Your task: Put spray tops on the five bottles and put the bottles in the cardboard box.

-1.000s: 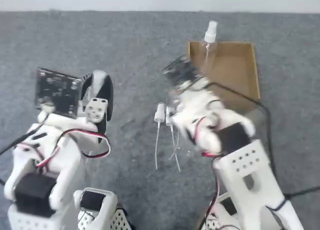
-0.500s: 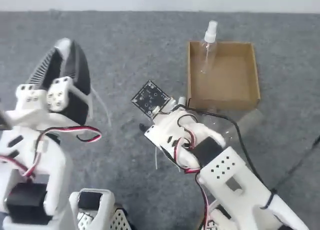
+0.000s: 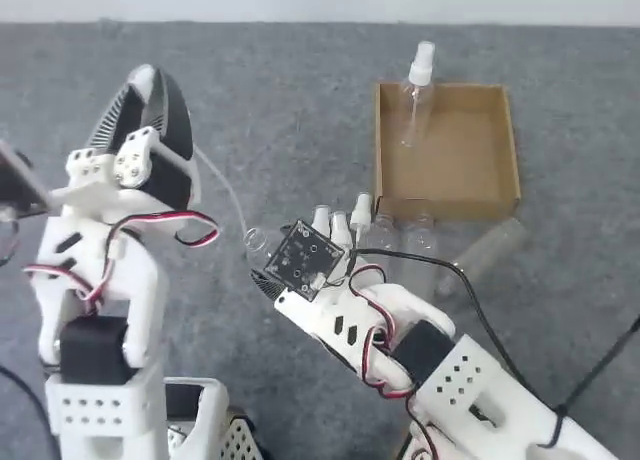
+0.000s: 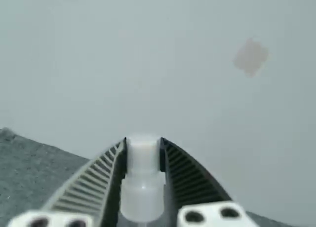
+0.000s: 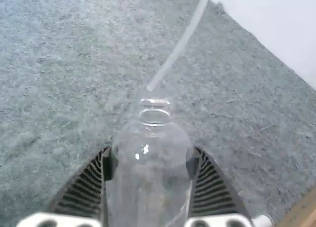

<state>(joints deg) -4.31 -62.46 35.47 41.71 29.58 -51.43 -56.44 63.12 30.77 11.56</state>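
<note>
High view had my left claw [image 3: 147,83] raised at the left of the frame, above the grey carpet [image 3: 280,110], with my right arm low in the centre. From the left wrist view I could see that claw pressed in on a white spray top [image 4: 142,187], one ribbed finger against each side of it. Its thin dip tube [image 3: 222,190] slanted down and to the right across the carpet toward the middle of the high view. My right claw [image 5: 149,157] was pinching a clear bottle [image 5: 148,192] by its body, with the open neck sticking out past the fingertips. The tube's free end hung just beside the bottle's mouth; I could not tell whether it had entered. At the upper right of the high view sat the cardboard box [image 3: 470,170], and one capped bottle [image 3: 414,105] leaned inside it against the far left corner. Just below the box's near wall stood loose spray tops [image 3: 340,223], and beside them uncapped bottles [image 3: 490,248] lay on the carpet, all outside the box.
</note>
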